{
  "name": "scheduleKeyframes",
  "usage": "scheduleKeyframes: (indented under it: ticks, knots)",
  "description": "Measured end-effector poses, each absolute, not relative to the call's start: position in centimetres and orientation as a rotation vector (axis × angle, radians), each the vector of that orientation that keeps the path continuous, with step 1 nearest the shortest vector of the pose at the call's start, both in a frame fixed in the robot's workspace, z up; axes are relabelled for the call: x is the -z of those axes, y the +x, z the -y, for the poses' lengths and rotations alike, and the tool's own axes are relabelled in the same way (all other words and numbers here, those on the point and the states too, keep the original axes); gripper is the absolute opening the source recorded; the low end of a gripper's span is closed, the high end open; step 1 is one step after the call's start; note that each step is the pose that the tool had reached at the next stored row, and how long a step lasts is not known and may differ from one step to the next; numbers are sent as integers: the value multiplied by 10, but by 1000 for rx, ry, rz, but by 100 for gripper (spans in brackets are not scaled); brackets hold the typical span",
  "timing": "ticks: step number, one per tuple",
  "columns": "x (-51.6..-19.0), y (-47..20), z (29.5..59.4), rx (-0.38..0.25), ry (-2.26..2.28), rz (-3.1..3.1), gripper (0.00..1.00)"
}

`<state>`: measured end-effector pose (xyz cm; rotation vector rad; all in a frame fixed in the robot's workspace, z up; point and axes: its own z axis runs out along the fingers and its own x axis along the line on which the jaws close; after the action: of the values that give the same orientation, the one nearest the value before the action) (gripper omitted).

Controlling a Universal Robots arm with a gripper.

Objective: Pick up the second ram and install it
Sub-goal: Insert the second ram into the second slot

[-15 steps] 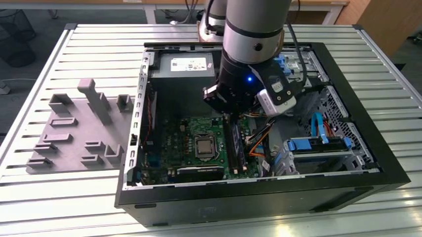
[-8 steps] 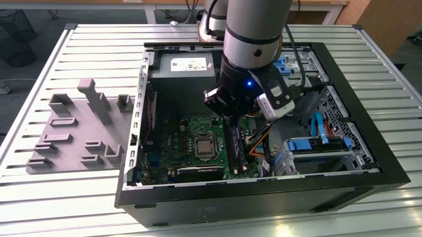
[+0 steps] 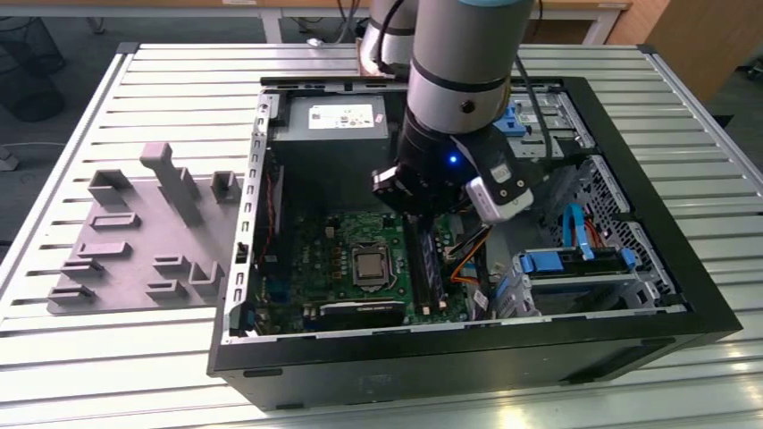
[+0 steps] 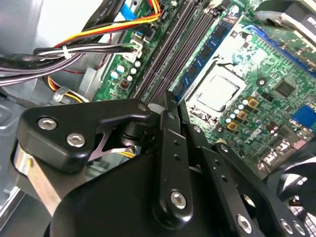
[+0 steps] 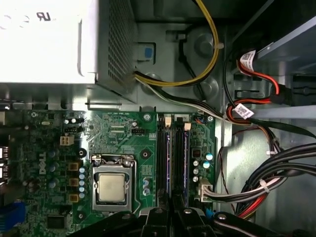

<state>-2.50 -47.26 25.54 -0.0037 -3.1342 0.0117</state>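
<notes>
The second ram [image 4: 210, 47] is a green-blue strip with white labels. It stands on edge among the black memory slots [image 4: 165, 64] beside the processor socket [image 4: 217, 91]. In the first wrist view the ram [image 5: 171, 163] shows edge-on, in line with my gripper [image 5: 170, 213]. My gripper [image 4: 168, 98] has its black fingers [image 4: 169, 148] nearly closed, with the tips at one end of the strip. The strip is most likely between the fingers. In the exterior view my gripper [image 3: 414, 214] reaches down into the open computer case [image 3: 667, 295], over the green motherboard [image 3: 346, 241].
A power supply [image 3: 334, 121] fills the case's far end. Bundles of yellow, red and black cables [image 5: 256, 182] run next to the slots. Blue drive brackets [image 3: 573, 264] sit at the exterior view's right. A grey parts fixture [image 3: 143, 232] lies on the slatted table [image 3: 71, 357].
</notes>
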Motion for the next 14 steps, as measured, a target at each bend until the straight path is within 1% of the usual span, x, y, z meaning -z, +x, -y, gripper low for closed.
scheduleKeyframes:
  ticks: [8,14]
  knots:
    - [-241,-24,473,-11,-4,3133,14]
    - [-240,-24,473,-4,2,3133,14]
